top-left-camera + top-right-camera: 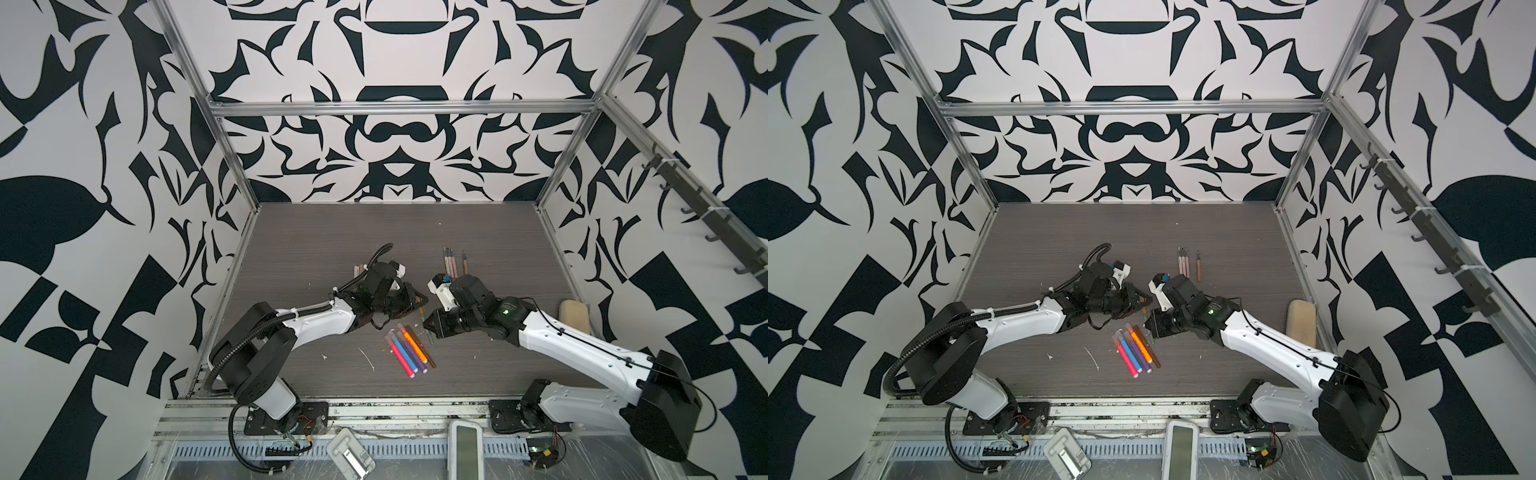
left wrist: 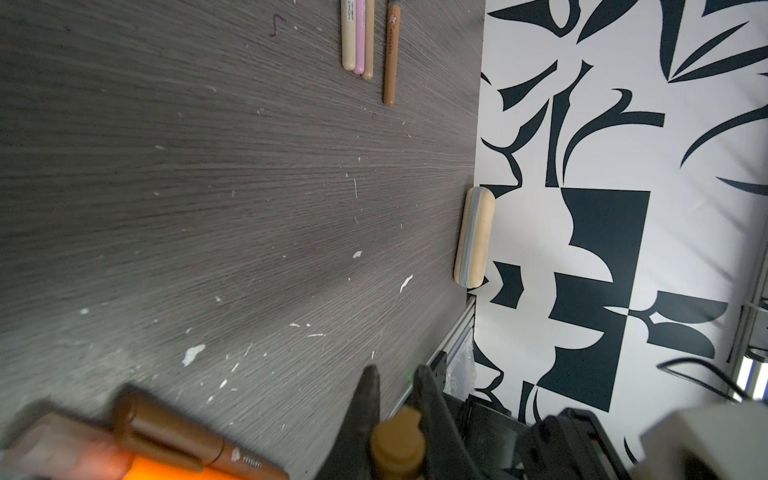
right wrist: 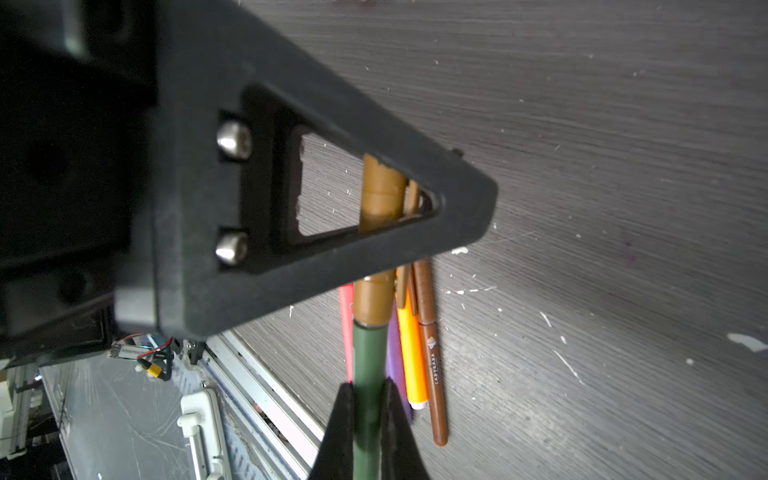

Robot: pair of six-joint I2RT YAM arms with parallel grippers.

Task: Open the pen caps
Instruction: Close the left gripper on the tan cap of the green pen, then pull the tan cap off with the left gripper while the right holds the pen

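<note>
Grey woodgrain bench (image 1: 374,232), patterned walls (image 1: 395,158), left claw (image 2: 395,376) clenched on tan cap (image 2: 399,440), right claw (image 3: 368,388) clamped round green pen (image 3: 368,353) just behind it, both raised over loose pens (image 1: 409,349), cap still on.

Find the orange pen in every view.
Both top views: orange pen, mid-table, in the bright bunch.
Left wrist: orange pen, blurred, close to the lens.
Right wrist: orange pen, just past the green pen.
Landmark: the brown pen alongside it.
</note>
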